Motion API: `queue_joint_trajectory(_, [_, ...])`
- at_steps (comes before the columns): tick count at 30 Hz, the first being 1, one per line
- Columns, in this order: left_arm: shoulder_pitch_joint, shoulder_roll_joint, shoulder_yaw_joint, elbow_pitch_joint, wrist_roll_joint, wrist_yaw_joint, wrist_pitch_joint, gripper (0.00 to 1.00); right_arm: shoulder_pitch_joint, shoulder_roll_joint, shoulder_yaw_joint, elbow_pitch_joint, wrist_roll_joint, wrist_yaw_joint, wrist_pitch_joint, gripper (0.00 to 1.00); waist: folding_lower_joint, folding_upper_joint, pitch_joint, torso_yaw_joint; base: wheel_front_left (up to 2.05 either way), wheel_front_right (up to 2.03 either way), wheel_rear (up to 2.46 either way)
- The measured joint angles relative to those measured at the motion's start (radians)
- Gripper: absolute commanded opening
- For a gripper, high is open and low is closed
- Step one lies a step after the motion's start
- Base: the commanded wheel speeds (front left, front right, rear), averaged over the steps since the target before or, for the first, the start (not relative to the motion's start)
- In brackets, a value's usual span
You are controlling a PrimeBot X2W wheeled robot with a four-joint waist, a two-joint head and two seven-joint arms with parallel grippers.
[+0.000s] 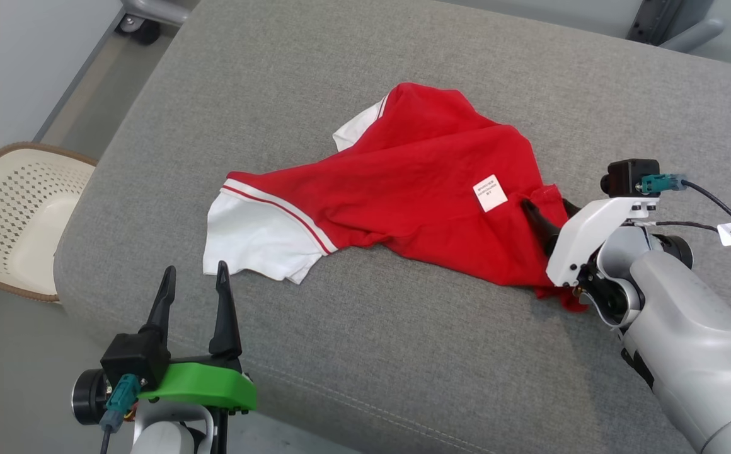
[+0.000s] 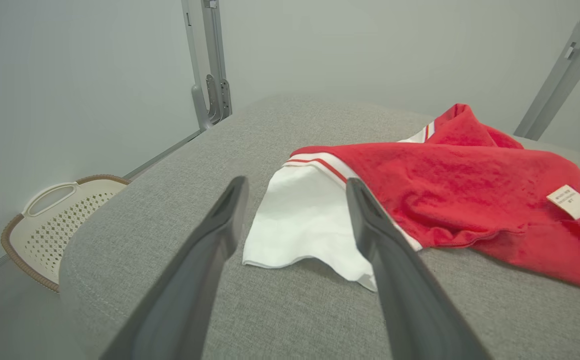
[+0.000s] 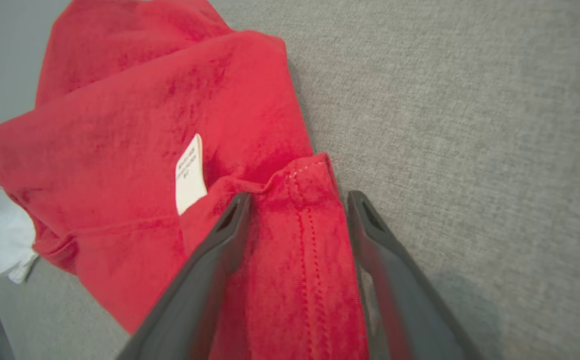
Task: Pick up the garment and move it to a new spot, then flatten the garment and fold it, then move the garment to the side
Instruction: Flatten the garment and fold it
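Fingers of my right gripper (image 1: pixel 546 205), spread wide, straddle the red garment (image 1: pixel 416 176) at its hem (image 3: pixel 310 175), wrist pitched down, nothing clamped. My left gripper (image 1: pixel 195 268), equally wide and empty, points at its white sleeve (image 1: pixel 252 233). It lies crumpled on the cushion (image 1: pixel 403 353).

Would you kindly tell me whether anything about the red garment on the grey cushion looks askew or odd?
Yes. The red garment lies crumpled and bunched rather than flat on the grey cushion, one white sleeve splayed out. Its white label shows on the outside, so it may be inside out.
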Motion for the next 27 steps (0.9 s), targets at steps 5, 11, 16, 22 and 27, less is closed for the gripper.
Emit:
queue_joint_trajectory(5, [0.001,0.0,-0.001,-0.009,-0.002,0.003,0.0,1.0,-0.012,-0.02,0.037,0.009,0.034,0.0,-0.029,0.0,0.0,0.0,0.007,0.001,0.0,0.0,0.0])
queue_joint_trajectory(11, [0.001,0.0,-0.001,-0.016,0.002,0.003,0.0,1.0,-0.042,-0.029,0.077,0.016,0.041,0.0,-0.104,0.0,0.0,0.0,0.005,-0.022,0.0,0.0,0.0])
queue_joint_trajectory(16, [0.0,0.0,-0.005,-0.02,0.008,0.003,0.0,1.0,-0.087,-0.051,0.099,0.013,0.039,0.0,-0.188,0.0,0.0,0.0,0.0,-0.049,0.0,0.0,0.0])
queue_joint_trajectory(22, [-0.001,-0.001,-0.013,-0.031,0.017,-0.002,0.0,1.0,-0.161,-0.084,0.107,0.014,0.022,0.0,-0.301,0.0,0.0,0.0,-0.008,-0.084,0.0,0.0,0.0])
queue_joint_trajectory(27, [-0.001,-0.001,-0.017,-0.036,0.023,-0.01,0.0,1.0,-0.194,-0.125,0.146,-0.059,0.009,0.0,-0.354,0.0,0.0,0.0,-0.014,-0.117,0.0,0.0,0.0])
